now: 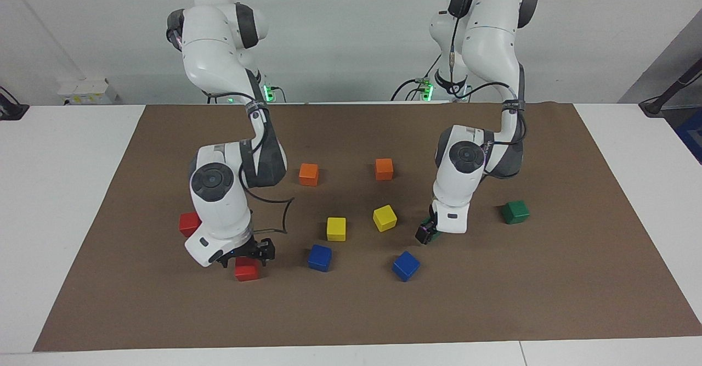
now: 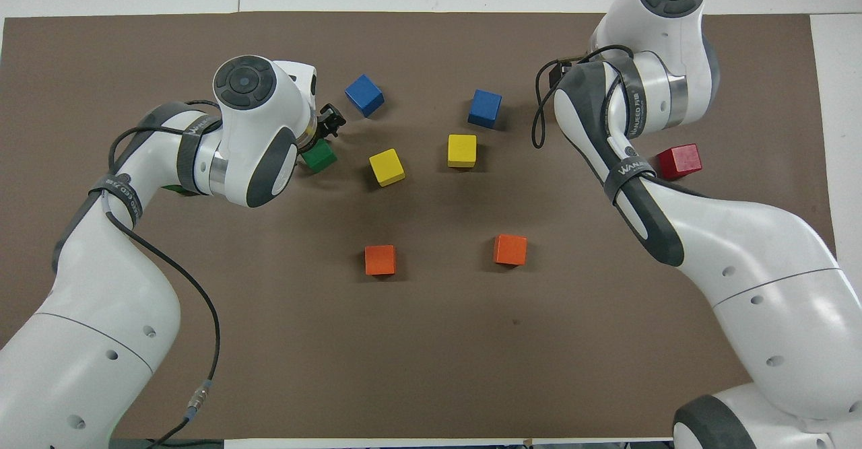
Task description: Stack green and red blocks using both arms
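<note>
Matt brown table cover [image 1: 351, 311], glossy white plastic arm shells [image 1: 219, 212]

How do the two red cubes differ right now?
The small bright red cube farther from the robots sits directly under the right gripper, which is still above it. The small bright red cube nearer to the robots has no gripper at it. The farther one shows almost whole in the facing view, while the nearer one is partly hidden by the right arm. Both are the same size, rest on the brown mat, and are unstacked.
</note>
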